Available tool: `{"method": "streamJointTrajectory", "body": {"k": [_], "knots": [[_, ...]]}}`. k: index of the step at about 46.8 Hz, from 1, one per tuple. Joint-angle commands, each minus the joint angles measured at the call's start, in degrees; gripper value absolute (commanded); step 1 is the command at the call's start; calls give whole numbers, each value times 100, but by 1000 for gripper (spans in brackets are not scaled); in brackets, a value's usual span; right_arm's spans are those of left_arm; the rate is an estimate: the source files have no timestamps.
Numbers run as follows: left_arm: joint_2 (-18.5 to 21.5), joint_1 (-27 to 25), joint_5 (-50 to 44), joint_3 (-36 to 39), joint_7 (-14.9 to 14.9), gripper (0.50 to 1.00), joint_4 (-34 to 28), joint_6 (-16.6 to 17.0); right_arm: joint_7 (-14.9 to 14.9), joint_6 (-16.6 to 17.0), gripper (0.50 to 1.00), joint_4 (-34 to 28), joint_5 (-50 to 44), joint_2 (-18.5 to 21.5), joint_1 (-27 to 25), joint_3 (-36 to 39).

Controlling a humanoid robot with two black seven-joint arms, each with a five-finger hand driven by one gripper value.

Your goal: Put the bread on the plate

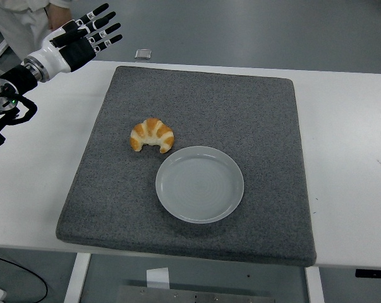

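We look down on a white table (45,196) that fills most of the frame, with a grey floor beyond it along the top. A dark grey felt-like mat (241,120) covers the table's middle, its corners rounded and its surface flat.

On the mat we count one bread (152,135), a golden croissant with its curved back toward the top of the frame, lying left of centre. We count one plate (199,184), pale and round, just below and to the right of the bread; the two sit close, apart by a narrow strip of mat. The plate holds nothing.

In the upper left we see the left hand (83,39), raised above the table's far left corner, its black-tipped fingers spread and straight, holding nothing. Nothing lies between it and the bread.

One small grey object (143,53) lies on the floor beyond the table's far edge. A person's white clothing (19,22) shows in the top left corner.
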Motion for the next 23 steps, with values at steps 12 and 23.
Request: {"method": "streamJointTrajectory", "body": {"k": [12, 23], "knots": [[-21, -43, -9, -9, -17, 999, -53, -10, 0, 0, 932, 0, 9, 0, 0, 0], [84, -130, 0, 9, -26, 999, -325, 43, 0, 0, 932, 0, 9, 0, 0, 0]]}}
